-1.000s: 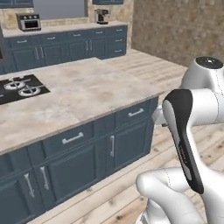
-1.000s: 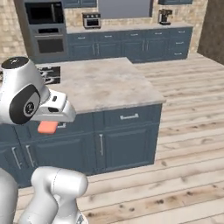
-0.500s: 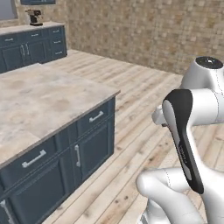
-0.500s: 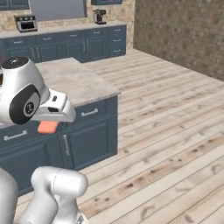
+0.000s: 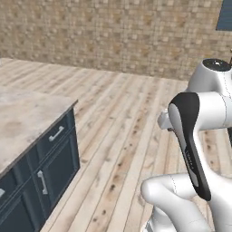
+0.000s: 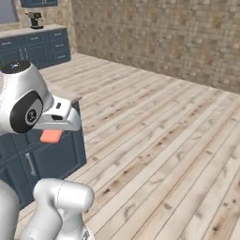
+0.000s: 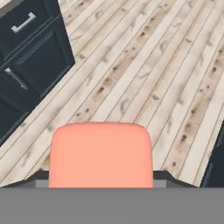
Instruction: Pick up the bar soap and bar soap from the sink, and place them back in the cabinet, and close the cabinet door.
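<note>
My gripper point(image 6: 51, 132) is shut on a salmon bar soap point(image 6: 50, 136), held low in front of the arm's white shoulder. In the hand view the bar soap point(image 7: 100, 153) fills the lower middle between the dark fingertips of the gripper point(image 7: 100, 177), above bare wood floor. The sink is out of view. A dark blue panel point(image 5: 224, 14) touches the top right corner of the left base view; I cannot tell whether it is the cabinet or its door.
A kitchen island point(image 5: 27, 118) with a beige stone top and blue drawer fronts stands at the left; its fronts point(image 7: 30, 52) lie across open floor from the hand. Wood floor point(image 6: 159, 140) runs to a brick wall point(image 5: 113, 31). A far counter carries a coffee machine point(image 6: 33, 19).
The whole picture has swept sideways, so the base has turned: the island slid off left and the brick wall came into view. The soap stays in the shut gripper.
</note>
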